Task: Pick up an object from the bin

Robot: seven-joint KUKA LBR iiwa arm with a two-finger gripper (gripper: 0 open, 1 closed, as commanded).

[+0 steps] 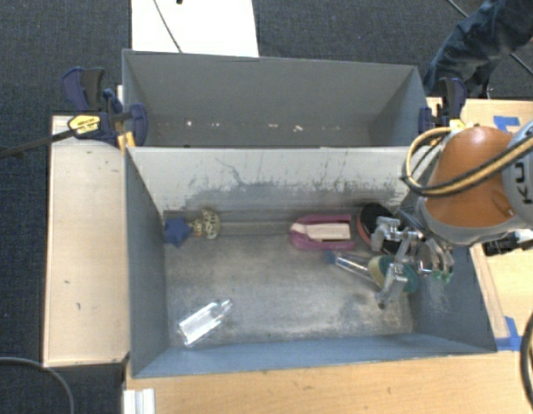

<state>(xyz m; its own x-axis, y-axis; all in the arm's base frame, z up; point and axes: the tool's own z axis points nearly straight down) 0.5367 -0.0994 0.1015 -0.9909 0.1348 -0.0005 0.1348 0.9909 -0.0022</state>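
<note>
Locate the gripper (392,283) at lower right; you cannot tell whether it is released or clenched. The pen (353,265) lies just left, its long axis pointing toward the gripper.

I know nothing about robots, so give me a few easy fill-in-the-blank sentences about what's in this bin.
1. As the camera sees it, the clear bottle lies on the ____ side of the bin.
2. As the camera sees it, the end effector hangs over the bin's ____ side.
3. The rounded cover on the arm's wrist is ____ in colour.

Missing words: left; right; orange.
</note>
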